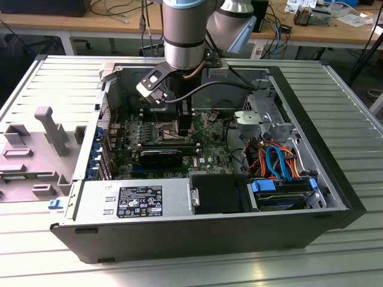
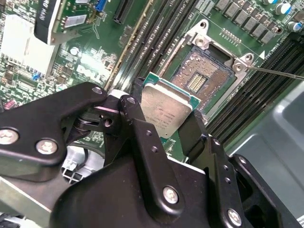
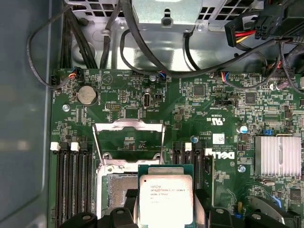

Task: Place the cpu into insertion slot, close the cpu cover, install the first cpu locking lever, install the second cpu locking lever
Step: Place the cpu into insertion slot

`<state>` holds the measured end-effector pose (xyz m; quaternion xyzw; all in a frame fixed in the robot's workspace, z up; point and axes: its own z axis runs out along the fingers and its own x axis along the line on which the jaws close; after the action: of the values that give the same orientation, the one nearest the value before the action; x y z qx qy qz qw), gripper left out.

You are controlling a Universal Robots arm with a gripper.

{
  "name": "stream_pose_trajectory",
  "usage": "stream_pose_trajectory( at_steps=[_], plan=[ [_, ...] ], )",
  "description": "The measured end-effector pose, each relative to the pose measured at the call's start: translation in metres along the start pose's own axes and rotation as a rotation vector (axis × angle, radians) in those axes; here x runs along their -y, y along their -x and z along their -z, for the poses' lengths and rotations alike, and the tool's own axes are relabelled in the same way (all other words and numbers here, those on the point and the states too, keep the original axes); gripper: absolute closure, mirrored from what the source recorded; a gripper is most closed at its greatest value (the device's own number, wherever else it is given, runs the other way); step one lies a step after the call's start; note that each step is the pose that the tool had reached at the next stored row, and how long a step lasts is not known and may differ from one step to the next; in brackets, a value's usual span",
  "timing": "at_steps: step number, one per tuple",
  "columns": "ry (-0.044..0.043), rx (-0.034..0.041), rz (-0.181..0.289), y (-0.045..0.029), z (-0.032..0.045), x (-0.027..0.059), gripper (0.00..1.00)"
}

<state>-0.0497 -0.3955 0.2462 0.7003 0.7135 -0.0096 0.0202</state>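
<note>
The hand (image 2: pixel 164 121) grips the cpu (image 2: pixel 167 107) by two edges, held close to the uncovered insertion slot (image 2: pixel 204 78).

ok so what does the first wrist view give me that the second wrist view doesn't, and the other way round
First wrist view: the cpu cover swung open next to the socket, a coin battery, a finned heatsink and black cables.
Second wrist view: the insertion slot with its contact field laid bare, a thin metal rod beside it, and the tool with its black linkage up close.
Both: the cpu clamped in the tool over the green board, not seated in the slot.
</note>
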Motion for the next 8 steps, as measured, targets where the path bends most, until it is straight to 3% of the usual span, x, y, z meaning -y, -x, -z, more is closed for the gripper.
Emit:
stream_pose_trajectory(
  at_steps=[8],
  plan=[
    [-0.0001,0.0001,0.0,-0.0071,-0.0042,0.0038,0.45]
  ],
)
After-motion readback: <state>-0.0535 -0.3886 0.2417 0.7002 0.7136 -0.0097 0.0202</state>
